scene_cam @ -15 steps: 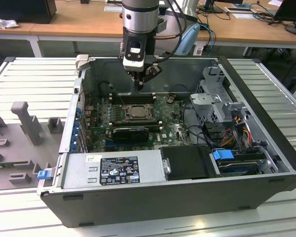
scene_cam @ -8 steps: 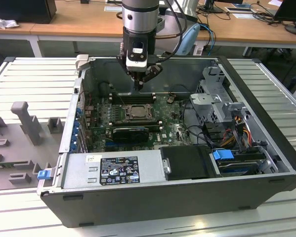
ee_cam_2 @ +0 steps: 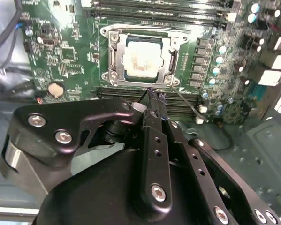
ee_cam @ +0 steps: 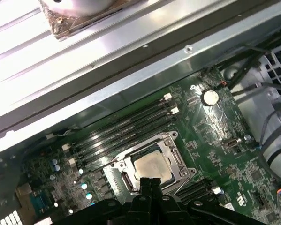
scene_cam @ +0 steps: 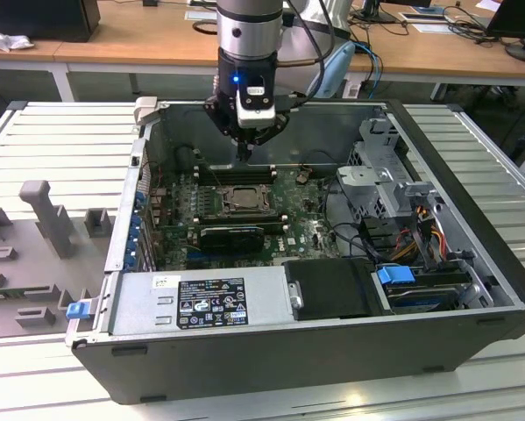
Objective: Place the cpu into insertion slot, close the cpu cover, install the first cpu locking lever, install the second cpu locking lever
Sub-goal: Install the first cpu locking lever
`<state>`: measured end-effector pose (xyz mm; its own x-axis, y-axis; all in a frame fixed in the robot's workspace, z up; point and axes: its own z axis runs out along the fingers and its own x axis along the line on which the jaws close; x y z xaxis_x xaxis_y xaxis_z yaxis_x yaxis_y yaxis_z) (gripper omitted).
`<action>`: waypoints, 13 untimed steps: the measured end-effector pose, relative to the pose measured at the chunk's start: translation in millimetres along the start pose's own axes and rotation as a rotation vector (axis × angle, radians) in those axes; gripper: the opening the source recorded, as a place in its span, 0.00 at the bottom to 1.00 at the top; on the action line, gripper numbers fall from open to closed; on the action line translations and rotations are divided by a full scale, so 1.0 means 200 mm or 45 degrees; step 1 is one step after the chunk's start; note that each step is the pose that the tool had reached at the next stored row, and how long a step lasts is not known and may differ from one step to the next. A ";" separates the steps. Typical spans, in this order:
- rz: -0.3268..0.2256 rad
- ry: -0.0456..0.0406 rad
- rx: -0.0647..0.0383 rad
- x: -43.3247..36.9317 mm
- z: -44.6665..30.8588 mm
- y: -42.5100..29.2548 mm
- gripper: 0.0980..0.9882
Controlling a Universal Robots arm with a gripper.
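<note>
Slatted grey metal worktop (scene_cam: 481, 149). Behind it, wooden desks (scene_cam: 131, 39) carrying a dark monitor (scene_cam: 518, 17), crumpled white paper (scene_cam: 8, 39). Even indoor light.

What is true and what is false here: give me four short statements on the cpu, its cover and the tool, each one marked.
1. The cpu lies in the insertion slot. True.
2. The tool grips the cpu. False: it is shut on nothing, and the cpu sits in the slot.
3. The cpu cover lies down flat, framing the cpu. True.
4. The computer case is closed up. False: its side is open and the green board shows.
</note>
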<state>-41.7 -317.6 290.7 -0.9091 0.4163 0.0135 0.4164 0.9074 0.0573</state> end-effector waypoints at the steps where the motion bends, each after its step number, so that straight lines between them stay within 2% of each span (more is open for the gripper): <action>1: -0.042 0.002 0.001 0.000 0.002 0.000 0.01; 6: -0.202 0.012 0.003 0.000 0.005 -0.001 0.01; 13: -0.258 0.015 0.003 0.000 0.006 -0.001 0.01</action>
<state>-41.8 -317.6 289.5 -0.9745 0.2242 0.0135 0.2246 0.9728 0.0573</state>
